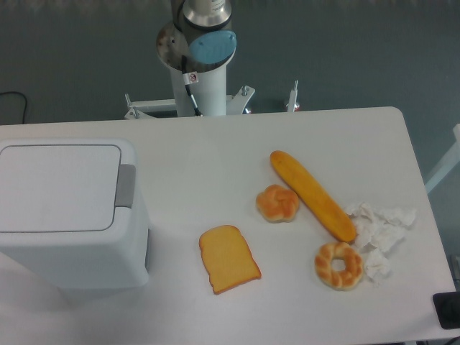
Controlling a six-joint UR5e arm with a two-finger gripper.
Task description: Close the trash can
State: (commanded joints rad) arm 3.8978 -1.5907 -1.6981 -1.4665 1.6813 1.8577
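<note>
Standing at the left edge of the white table, the trash can is seen from above as a large boxy white bin with rounded corners. Its flat rectangular lid is lying level on the body, so the can is seen shut. A grey latch tab is set at the right edge of the lid, facing the middle of the table.

Only the base column of the arm is seen, mounted behind the far edge of the table, with a blue cap near its top. The pincer is out of view, so its state cannot be told.

Bread items are laid out to the right of the can, well apart from it. A slice of toast is lying flat near the table's middle. A small round bun is placed up and to the right of the toast. A long baguette is laid diagonally just beside the bun, its lower end reaching a patch of crumpled white paper. A twisted ring-shaped pastry is resting near the lower end of the baguette, touching the paper's edge.

A dark object is partly cut off at the lower right corner
</note>
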